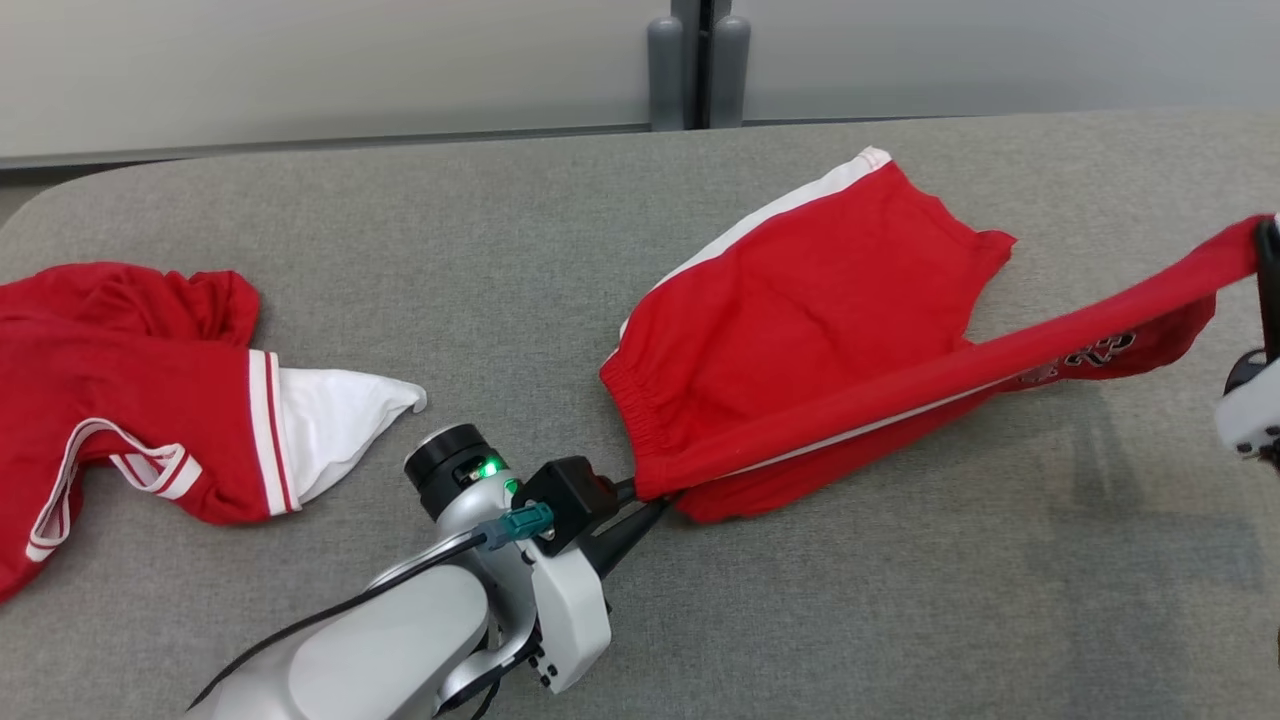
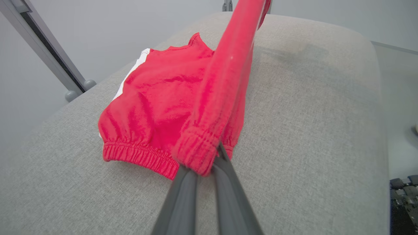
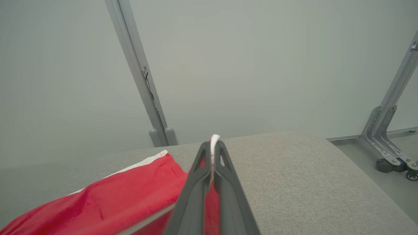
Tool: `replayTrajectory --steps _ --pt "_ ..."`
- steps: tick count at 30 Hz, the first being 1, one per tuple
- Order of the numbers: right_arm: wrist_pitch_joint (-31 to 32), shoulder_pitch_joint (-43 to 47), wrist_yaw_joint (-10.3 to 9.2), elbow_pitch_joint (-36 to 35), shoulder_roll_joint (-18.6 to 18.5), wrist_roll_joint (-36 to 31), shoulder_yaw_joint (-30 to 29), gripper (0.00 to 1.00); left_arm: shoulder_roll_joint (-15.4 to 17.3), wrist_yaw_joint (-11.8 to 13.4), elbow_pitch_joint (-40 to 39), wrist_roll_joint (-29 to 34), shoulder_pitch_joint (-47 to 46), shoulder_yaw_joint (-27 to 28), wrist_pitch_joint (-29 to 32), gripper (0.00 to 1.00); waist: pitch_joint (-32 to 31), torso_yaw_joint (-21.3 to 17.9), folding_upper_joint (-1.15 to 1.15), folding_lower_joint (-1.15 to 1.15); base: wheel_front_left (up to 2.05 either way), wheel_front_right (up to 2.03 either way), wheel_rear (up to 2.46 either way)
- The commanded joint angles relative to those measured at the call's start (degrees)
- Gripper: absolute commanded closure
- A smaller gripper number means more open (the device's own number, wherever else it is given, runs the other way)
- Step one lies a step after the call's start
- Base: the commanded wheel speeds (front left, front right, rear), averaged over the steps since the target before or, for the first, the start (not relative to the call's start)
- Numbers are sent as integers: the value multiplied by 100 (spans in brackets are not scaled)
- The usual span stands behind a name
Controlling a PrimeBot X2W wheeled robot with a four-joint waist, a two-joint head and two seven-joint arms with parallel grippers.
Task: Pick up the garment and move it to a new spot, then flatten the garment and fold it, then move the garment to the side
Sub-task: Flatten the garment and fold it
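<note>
surface: grey fabric-covered table [image 1: 820, 620] | left end: crumpled red jersey [image 1: 120, 380], white trim, white patch pointing right | behind far edge: pale wall [image 1: 300, 60], two grey posts [image 1: 697, 70] | floor beside the table: metal bracket [image 3: 375, 130] on castors

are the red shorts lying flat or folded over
Not flat: one edge of the red shorts is stretched taut between the left gripper and right gripper, raised over the rest lying on the grey table.

Shorts [image 1: 800, 300] and jersey [image 1: 120, 400] on grey table [image 1: 500, 250]
</note>
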Motion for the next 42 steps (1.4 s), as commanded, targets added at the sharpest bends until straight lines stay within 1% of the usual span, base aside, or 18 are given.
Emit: replayTrajectory --steps 1,4,10,11,13,14,15,22,29,34,35,36,37,38,42 --pt "149 -332 -18 44 -49 -247 -116 100 1 -25 23 32 -175 36 34 100 194 195 0 0 0 0 0" --pt "340 -788 -17 211 -46 -519 -6 100 -95 -58 39 41 -389 64 17 100 357 354 0 0 0 0 0" --pt "663 -1666 -15 762 -204 -941 176 100 -378 -126 182 10 -849 104 50 100 773 714 0 0 0 0 0" --pt "663 -1666 -15 762 -204 -941 176 100 -378 -126 182 10 -849 104 50 100 773 714 0 0 0 0 0" --pt "759 -1937 -15 972 -275 -1063 274 100 -463 -149 277 69 -1027 60 78 100 911 833 0 0 0 0 0" --pt "843 -2198 -16 1186 -325 -1092 272 100 -569 -180 367 133 -1192 15 53 100 1059 951 0 0 0 0 0" --pt "843 -2198 -16 1186 -325 -1092 272 100 -569 -180 367 133 -1192 15 53 100 1059 951 0 0 0 0 0" --pt "805 -2901 -15 1849 -621 -1450 494 100 -909 -228 731 -5 -1563 35 -65 100 1439 1254 0 0 0 0 0" --pt "731 -3471 -15 2474 -612 -1575 649 100 -1184 -273 1139 -236 -1881 75 -203 100 1712 1417 0 0 0 0 0" --pt "655 -3797 -15 2857 -632 -1700 778 100 -1332 -285 1351 -310 -2108 -4 -341 100 1870 1508 0 0 0 0 0" --pt "623 -3894 -15 3021 -612 -1738 792 100 -1367 -290 1444 -336 -2178 -35 -391 100 1897 1540 0 0 0 0 0" --pt "619 -3942 -15 3105 -600 -1742 789 75 -1390 -291 1492 -349 -2202 -50 -414 92 1906 1554 0 0 0 0 0" --pt "608 -3986 -15 3187 -596 -1745 783 3 -1410 -291 1551 -341 -2224 -53 -441 47 1911 1567 0 0 0 0 0" --pt "608 -4032 -15 3285 -589 -1747 705 0 -1435 -291 1607 -351 -2238 -37 -477 0 1912 1575 0 0 0 0 0" --pt "402 -4139 -15 3553 -503 -1849 598 0 -1513 -215 1829 -347 -2280 32 -609 0 1875 1583 0 0 0 0 0"
